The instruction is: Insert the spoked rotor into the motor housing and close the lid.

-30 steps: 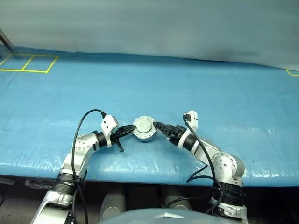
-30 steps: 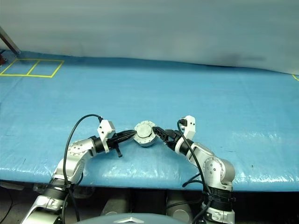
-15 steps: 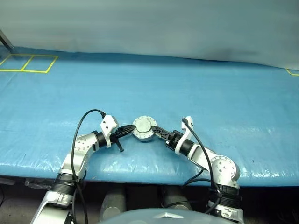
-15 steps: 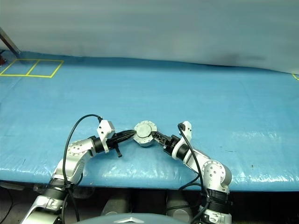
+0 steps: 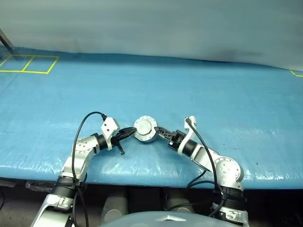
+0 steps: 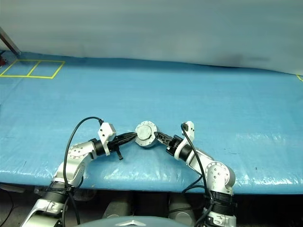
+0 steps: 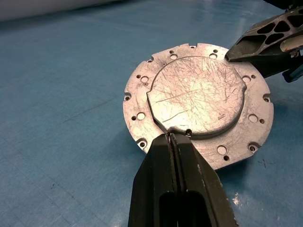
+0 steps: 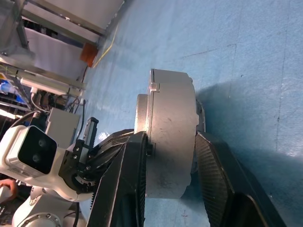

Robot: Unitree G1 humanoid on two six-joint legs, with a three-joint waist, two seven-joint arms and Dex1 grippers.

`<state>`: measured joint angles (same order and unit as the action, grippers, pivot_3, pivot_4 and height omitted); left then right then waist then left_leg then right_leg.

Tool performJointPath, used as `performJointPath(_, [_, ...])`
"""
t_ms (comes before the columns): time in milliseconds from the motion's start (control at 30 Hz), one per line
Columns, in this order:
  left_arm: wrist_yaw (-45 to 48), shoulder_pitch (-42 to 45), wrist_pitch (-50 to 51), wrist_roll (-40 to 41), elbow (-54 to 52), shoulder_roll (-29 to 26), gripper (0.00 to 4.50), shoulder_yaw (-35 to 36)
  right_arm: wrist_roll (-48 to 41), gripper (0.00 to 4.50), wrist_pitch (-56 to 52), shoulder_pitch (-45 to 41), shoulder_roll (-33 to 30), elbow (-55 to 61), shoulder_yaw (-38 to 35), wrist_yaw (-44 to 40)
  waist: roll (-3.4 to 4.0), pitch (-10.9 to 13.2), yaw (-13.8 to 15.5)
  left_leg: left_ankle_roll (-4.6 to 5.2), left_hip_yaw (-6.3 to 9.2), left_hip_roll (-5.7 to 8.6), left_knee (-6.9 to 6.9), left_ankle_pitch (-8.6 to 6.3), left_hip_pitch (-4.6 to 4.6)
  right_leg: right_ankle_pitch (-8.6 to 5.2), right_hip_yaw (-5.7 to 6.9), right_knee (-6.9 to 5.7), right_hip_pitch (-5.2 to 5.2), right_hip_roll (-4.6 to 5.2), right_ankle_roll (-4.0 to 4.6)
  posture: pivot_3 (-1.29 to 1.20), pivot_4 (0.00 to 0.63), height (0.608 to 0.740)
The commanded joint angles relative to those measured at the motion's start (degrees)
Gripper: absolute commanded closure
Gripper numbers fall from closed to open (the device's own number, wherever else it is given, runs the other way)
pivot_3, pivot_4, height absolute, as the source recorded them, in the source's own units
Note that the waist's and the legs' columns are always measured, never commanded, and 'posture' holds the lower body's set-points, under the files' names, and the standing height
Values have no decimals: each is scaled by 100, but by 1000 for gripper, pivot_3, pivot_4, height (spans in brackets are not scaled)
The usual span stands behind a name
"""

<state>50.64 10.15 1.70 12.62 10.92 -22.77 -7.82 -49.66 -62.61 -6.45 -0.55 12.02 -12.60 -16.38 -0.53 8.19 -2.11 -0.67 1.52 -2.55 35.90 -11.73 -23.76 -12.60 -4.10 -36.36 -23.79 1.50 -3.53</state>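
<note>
The motor housing is a round silver puck on the blue table near the front edge, held between my two grippers. Its lid lies shut on top, plain scratched silver with a raised centre and a ring of holes. My left gripper is shut, and its tip touches the edge of the lid's raised centre. My right gripper is shut on the housing from the other side, one finger on the lid face and the other under the base. The spoked rotor is hidden.
Blue sheeting covers the whole table, and its front edge runs just below my arms. Yellow tape squares mark the far left corner, with a bit of yellow tape at the far right. A grey wall stands behind.
My right gripper has closed from wide open onto the housing and its wrist has rolled. The left gripper has stayed shut in place.
</note>
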Motion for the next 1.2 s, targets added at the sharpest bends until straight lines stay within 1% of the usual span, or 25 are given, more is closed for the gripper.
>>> performJointPath(33, [-55,-42,63,-185,185,-5,4500,-95,20,3297,19,19,-65,82,194,21,0,0,0,0,0,0,0,0,0,0,0,1,0,0,0,0,150,740])
performJointPath(200, [-113,-35,56,-71,181,76,4500,40,-120,3298,55,-26,-8,-16,112,128,0,0,-1,0,1,-1,-1,0,0,0,2,1,0,0,0,0,150,740])
performJointPath(367, [-127,-54,506,487,-83,271,4500,401,-294,3298,104,-115,108,-156,-94,323,0,3,-15,0,0,-3,-4,0,-8,0,3,3,-1,-2,0,0,150,740])
performJointPath(433, [-223,-41,806,821,-200,396,4500,630,-490,3298,111,-176,207,-219,-271,447,0,4,-20,1,-1,-2,-7,1,-19,1,3,2,3,-4,-1,0,150,740])
performJointPath(633, [-435,-27,1361,1340,-425,621,4500,975,-1172,3298,184,-397,486,-364,-750,923,1,13,-18,3,4,-3,-24,1,-44,1,5,2,-18,-14,-2,0,150,740])
performJointPath(767, [-475,-43,1735,1641,-566,721,4500,1085,-1562,3298,265,-529,558,-384,-918,1263,1,15,-12,4,10,2,-14,2,-98,7,5,0,-59,-16,-11,0,150,740])
performJointPath(933, [-600,-95,1989,1848,-699,815,4500,1163,-1924,3298,371,-649,630,-441,-1079,1607,3,32,-24,4,11,2,-14,2,-99,8,4,-1,-60,-19,-11,0,150,740])
performJointPath(1067, [-638,-165,2339,2222,-879,950,4500,1256,-2353,3298,591,-790,757,-489,-1249,1893,7,49,-46,5,11,0,-10,3,-99,8,4,-4,-61,-22,-11,0,150,740])
performJointPath(1200, [-722,-197,2448,2519,-906,1135,4500,1443,-2650,3298,730,-895,760,-411,-1200,2031,6,62,-81,5,11,-1,-6,3,-100,8,3,-12,-61,-23,-11,0,150,740])
